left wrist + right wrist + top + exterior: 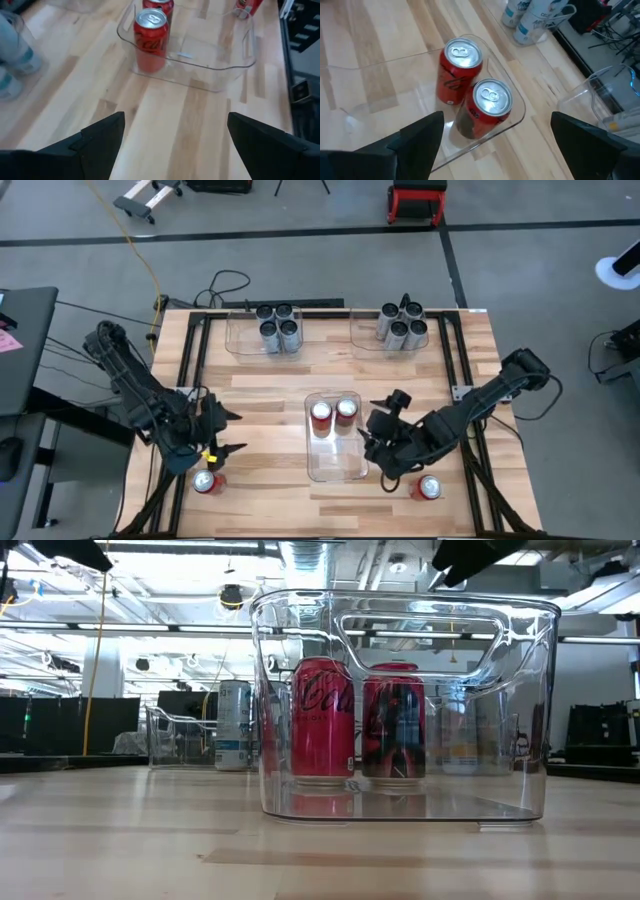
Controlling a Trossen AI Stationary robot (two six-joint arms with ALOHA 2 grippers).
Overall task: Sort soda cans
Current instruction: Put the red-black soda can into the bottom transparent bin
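Centre bin (400, 805) — two red cans (333, 414) are held upright, tops up. Both grippers (228, 432) (372, 432) are spread apart, empty.

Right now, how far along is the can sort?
Done so far: two red cans sit in the centre bin; both far bins hold grey cans. In hand: nothing; left pincer and right pincer are open. Left: two red cans on the table.
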